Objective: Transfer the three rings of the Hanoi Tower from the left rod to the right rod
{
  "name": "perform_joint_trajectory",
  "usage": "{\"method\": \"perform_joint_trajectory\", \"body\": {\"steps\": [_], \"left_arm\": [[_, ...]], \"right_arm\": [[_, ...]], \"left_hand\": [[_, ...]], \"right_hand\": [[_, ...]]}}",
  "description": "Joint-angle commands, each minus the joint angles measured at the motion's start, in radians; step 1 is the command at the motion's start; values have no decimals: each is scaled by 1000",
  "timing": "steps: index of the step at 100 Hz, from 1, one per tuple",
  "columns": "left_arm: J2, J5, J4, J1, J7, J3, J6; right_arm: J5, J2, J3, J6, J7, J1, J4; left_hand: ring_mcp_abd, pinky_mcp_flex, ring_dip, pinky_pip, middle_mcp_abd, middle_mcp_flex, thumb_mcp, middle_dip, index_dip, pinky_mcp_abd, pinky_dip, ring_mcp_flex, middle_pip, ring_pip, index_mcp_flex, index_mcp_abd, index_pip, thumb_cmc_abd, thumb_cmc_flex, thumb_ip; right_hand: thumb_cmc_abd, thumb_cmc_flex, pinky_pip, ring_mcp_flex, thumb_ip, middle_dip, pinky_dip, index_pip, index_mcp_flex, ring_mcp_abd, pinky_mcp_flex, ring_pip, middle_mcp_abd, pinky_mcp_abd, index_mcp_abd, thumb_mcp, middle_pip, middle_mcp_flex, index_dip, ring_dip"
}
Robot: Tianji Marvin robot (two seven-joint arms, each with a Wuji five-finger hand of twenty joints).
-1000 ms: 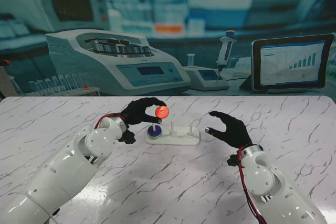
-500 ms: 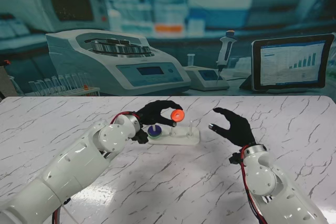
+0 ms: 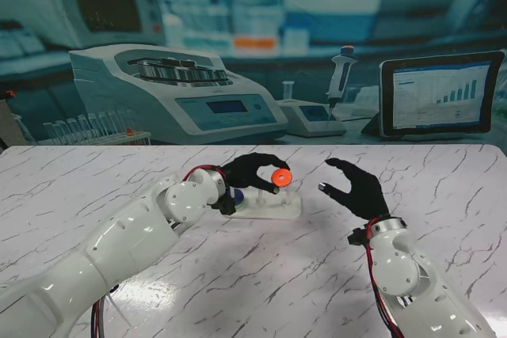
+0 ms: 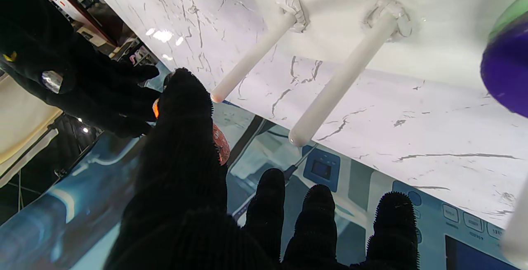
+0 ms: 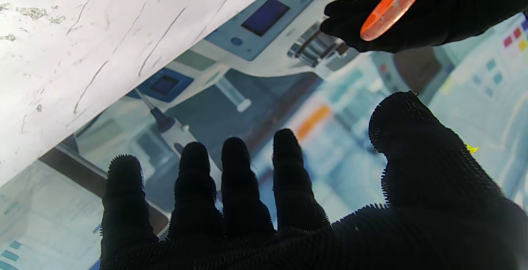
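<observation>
Carried the orange ring rightward off the left rod; my left hand is pinching it just above the right rod. Right hand waits nearby, fingers spread, empty.

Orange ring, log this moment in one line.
left hand: holds orange ring over base | right hand: open
</observation>
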Motion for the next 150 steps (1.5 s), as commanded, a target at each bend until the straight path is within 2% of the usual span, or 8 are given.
{"method": "perform_joint_trajectory", "body": {"steps": [1, 24, 72, 100, 150], "left_arm": [[-18, -12, 13, -13, -14, 8, -29], [-43, -39, 67, -46, -22, 45, -31], [-57, -37, 114, -78, -44, 89, -28], [-73, -50, 145, -96, -55, 110, -20], [-73, -31, 155, -116, -65, 132, -21]], "right_arm": [[0, -8, -2, -5, -6, -8, -7], [-3, -9, 2, -9, -11, -10, -10], [-4, -9, 7, -14, -13, -13, -12], [-5, -9, 8, -19, -15, -13, -12], [-2, -9, 8, -18, -15, -14, -12]], "left_hand": [[-2, -7, 10, 23, -9, 6, 35, 5, 43, 27, 8, 19, -10, 6, 89, -77, 103, 71, 71, -6], [-5, -8, 10, 23, -9, 4, 36, 5, 42, 26, 7, 18, -10, 6, 87, -76, 103, 72, 71, -6], [-3, -10, 10, 22, -10, 4, 35, 6, 42, 25, 7, 17, -9, 6, 86, -73, 101, 74, 67, -6], [-1, -2, 10, 31, -9, 2, 34, 6, 38, 23, 12, 14, -11, 5, 82, -69, 94, 80, 59, -6], [0, 4, 11, 43, -8, 3, 35, 6, 40, 21, 20, 16, -10, 6, 85, -65, 89, 78, 61, -5]], "right_hand": [[17, 7, -8, 14, 16, 5, 13, 15, 15, 6, -20, 12, -6, -11, 5, -19, 10, -6, -6, 11], [14, 9, -9, 13, 16, 5, 13, 16, 16, 4, -21, 11, -7, -12, 3, -19, 8, -5, -6, 11], [7, 16, -10, 13, 16, 7, 12, 19, 21, 10, -22, 11, 0, -9, 8, -18, 12, -2, -4, 11], [10, 12, -9, 15, 16, 6, 12, 19, 21, 10, -20, 13, -1, -6, 6, -19, 13, -2, -4, 11], [11, 9, -9, 14, 16, 5, 12, 16, 17, 5, -21, 10, -6, -12, 2, -17, 8, -4, -5, 11]]}}
